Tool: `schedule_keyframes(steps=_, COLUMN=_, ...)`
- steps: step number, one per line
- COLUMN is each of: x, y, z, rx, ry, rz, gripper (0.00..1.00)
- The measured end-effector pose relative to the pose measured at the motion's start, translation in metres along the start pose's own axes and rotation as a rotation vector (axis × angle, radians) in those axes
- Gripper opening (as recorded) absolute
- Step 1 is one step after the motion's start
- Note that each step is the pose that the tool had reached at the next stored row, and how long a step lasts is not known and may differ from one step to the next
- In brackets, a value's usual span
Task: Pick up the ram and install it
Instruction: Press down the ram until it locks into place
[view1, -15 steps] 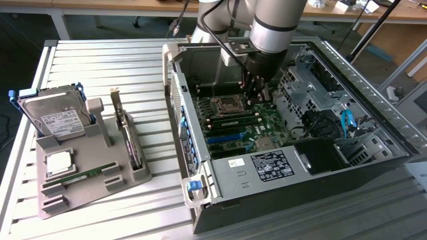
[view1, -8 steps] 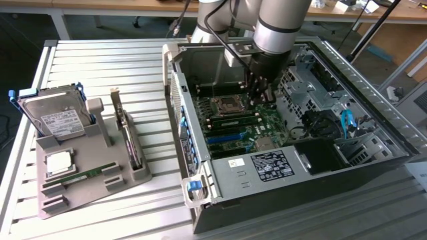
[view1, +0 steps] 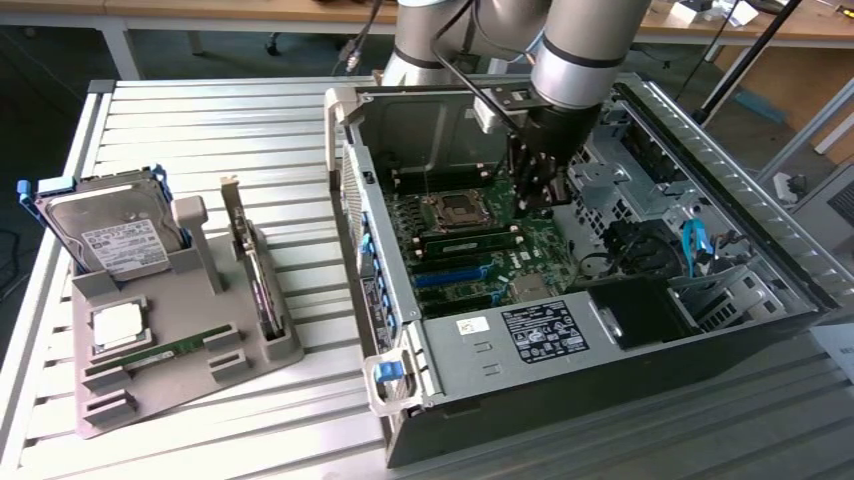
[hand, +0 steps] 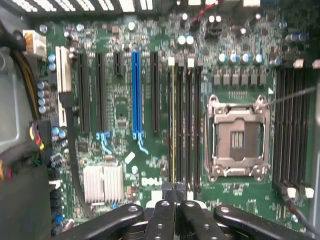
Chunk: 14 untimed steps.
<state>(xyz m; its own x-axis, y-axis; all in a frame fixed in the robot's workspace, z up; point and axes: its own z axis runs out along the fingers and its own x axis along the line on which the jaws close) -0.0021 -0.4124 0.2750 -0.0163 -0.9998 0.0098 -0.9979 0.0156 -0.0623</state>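
A thin green ram stick (hand: 173, 125) stands on edge in a motherboard slot beside the empty processor socket (hand: 239, 137); in the exterior view this ram (view1: 477, 243) lies between the socket and the blue slots. My gripper (hand: 175, 194) is shut, its tips pressed together right over the near end of that stick. I cannot tell whether they touch it. From outside, the gripper (view1: 537, 198) reaches down into the open computer case (view1: 747, 300). A second green ram stick (view1: 163, 352) lies in the grey holder on the table.
The grey holder (view1: 200, 390) at the exterior view's left also carries a hard drive (view1: 114, 235), a silver processor chip (view1: 118, 325) and an upright expansion card (view1: 254, 270). Case walls, cables and drive bays (view1: 641, 250) crowd the arm.
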Motion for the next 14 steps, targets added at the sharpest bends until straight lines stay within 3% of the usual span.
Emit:
schedule_keyframes(steps=3, x=0.0, y=-0.0083, z=0.0028, rx=-0.0029, ry=0.0, rz=0.0, gripper=0.11)
schedule_keyframes(steps=14, x=0.0, y=-0.0118, z=0.0215, rx=-0.0082, ry=0.0, rz=0.0, gripper=0.11)
